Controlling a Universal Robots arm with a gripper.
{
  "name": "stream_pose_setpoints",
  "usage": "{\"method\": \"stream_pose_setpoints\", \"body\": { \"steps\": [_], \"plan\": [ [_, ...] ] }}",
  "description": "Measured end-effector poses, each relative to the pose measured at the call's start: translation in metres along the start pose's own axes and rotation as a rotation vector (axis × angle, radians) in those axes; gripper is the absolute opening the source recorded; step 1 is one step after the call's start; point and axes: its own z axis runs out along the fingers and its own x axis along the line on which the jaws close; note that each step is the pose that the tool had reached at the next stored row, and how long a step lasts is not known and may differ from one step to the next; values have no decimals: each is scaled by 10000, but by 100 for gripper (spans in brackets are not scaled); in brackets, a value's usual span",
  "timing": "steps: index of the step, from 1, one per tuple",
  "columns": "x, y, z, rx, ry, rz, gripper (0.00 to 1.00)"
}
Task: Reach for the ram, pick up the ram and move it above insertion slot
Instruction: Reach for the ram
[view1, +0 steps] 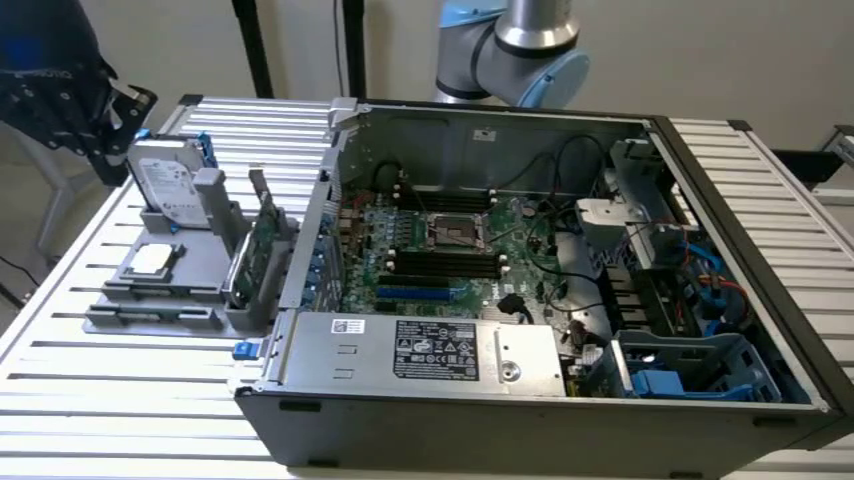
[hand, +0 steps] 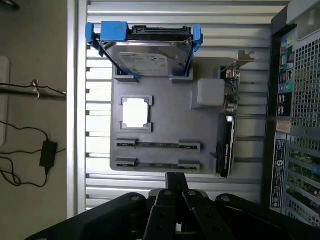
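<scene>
Presently, by size: slatted metal table (view1: 80, 400), carrying all else; open computer case (view1: 441, 420) on it, at the exterior view's right; green motherboard (view1: 521, 260) on the case floor; grey holder (hand: 170, 125) on the table just beside the case, at the exterior view's left; hard drive (hand: 145, 57) in blue brackets, standing at one end of the holder; expansion card (hand: 227, 135), on edge along the holder's case side; my gripper (hand: 176, 181), clenched on nothing, hanging above the holder's opposite end; ram (hand: 158, 145), a thin green stick on edge in a holder slot, untouched; second stick (hand: 157, 165) in the parallel slot, nearer my gripper; pale square chip (hand: 136, 113), between drive and ram
</scene>
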Motion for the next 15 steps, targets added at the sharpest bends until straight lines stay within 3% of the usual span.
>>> {"method": "stream_pose_setpoints", "body": {
  "steps": [8, 15],
  "plan": [
    [204, -23, 78, 1, 8, -17, 11],
    [231, -73, 82, 38, 0, -185, 11]
  ]
}}
